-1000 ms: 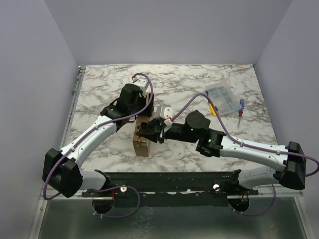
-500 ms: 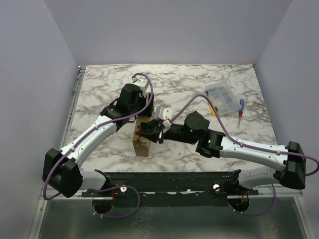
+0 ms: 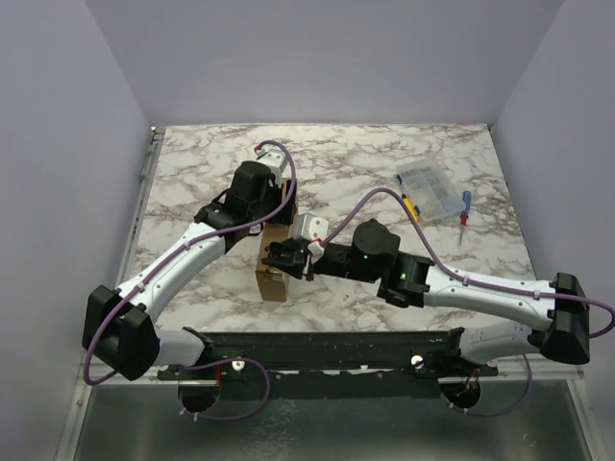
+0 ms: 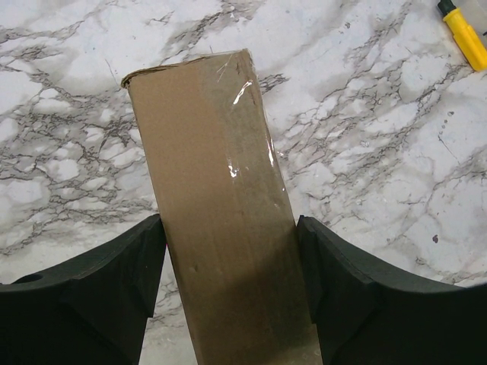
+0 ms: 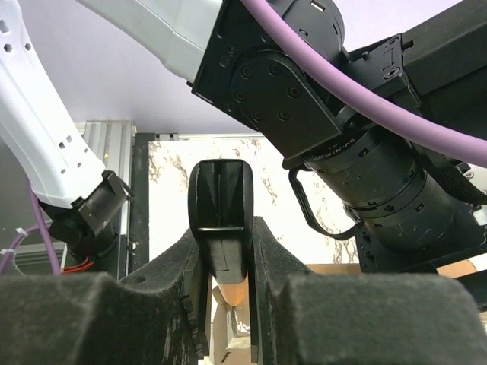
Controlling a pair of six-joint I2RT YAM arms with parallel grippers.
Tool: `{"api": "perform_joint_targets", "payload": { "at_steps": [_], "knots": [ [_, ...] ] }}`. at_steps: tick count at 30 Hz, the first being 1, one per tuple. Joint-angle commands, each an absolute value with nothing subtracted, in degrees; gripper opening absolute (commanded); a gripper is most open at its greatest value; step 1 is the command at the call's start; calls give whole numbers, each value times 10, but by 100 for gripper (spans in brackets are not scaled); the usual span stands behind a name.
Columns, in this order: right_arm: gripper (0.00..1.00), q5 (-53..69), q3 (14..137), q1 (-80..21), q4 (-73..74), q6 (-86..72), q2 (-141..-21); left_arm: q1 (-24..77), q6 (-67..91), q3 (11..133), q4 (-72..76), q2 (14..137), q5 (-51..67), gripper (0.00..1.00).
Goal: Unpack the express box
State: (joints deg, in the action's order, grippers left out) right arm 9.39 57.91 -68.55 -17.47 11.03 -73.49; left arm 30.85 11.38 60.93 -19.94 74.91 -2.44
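The express box (image 3: 273,277), plain brown cardboard with clear tape, stands on edge on the marble table. My left gripper (image 3: 275,227) comes down on it from above and is shut on it. In the left wrist view both black pads press the box (image 4: 221,228) sides, with the gripper (image 4: 230,266) around it. My right gripper (image 3: 285,255) is at the box's right side, shut on a black tool (image 5: 221,213) with an orange tip. The tip points down at the cardboard (image 5: 232,328) between the fingers (image 5: 163,304).
A clear plastic compartment case (image 3: 432,192) lies at the back right, with a yellow marker (image 3: 410,209) and a blue-and-red screwdriver (image 3: 465,207) beside it. The yellow marker (image 4: 466,34) also shows in the left wrist view. Grey walls enclose the table.
My right gripper has hardly moved, with the black tool in it. The left arm and the box have not moved.
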Motion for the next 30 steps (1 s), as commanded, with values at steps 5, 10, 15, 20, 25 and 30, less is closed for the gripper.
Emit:
{"api": "perform_joint_targets", "payload": {
  "at_steps": [5,10,15,20,25,30],
  "knots": [
    [1,52,572,-693,-143,136,-710,308,100,605,-205,761,-29,68],
    [1,26,559,-698,-149,134,-712,308,98,606,-206,765,-31,66],
    [1,4,550,-704,-152,138,-724,308,98,605,-206,766,-31,66],
    [1,-29,545,-726,-140,147,-693,308,96,605,-207,768,-34,65],
    [1,-39,517,-730,-148,143,-659,308,96,605,-207,769,-34,65],
    [1,-47,475,-730,-198,134,-653,308,94,605,-207,771,-34,64]
  ]
}}
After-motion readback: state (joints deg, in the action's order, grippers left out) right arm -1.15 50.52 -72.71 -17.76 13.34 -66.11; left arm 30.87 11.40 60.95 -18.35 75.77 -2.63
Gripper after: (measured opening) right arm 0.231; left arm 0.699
